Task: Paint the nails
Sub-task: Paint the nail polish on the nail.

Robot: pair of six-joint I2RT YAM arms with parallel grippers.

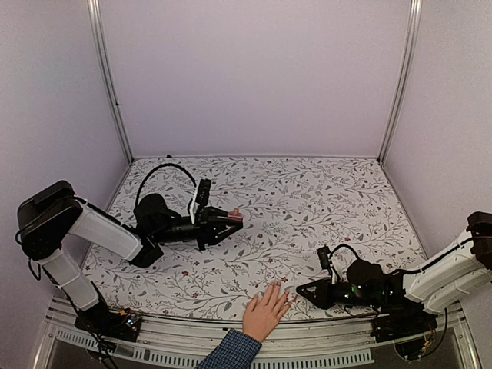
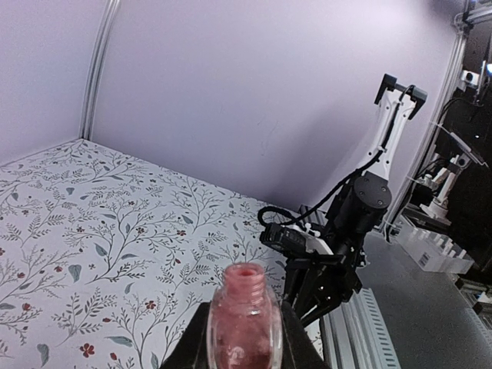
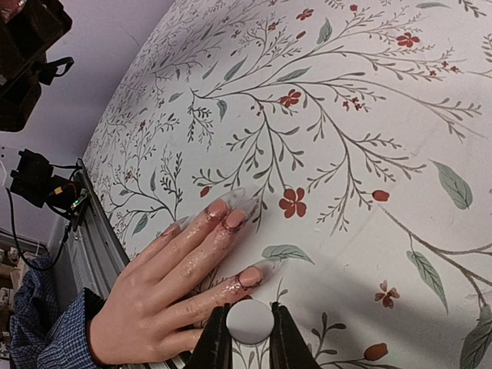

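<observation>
Floral-print white table (image 1: 323,192), lilac walls. Light-skinned human hand (image 1: 265,311) with blue checked cuff: flat at near table edge; pink-coated nails (image 3: 234,217) pointing inward. Left fingers (image 2: 192,346): clenched on open pink glass bottle (image 2: 244,323), over mid-table. Right fingers (image 3: 217,342): clenched on round white cap (image 3: 249,321), near one nail.

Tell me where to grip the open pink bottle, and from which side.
Grip the bottle by its wide body below the neck, jaws on its two sides, coming in from the base end. The mouth is uncapped, so that probably keeps the neck free; the left gripper holds it so.
</observation>
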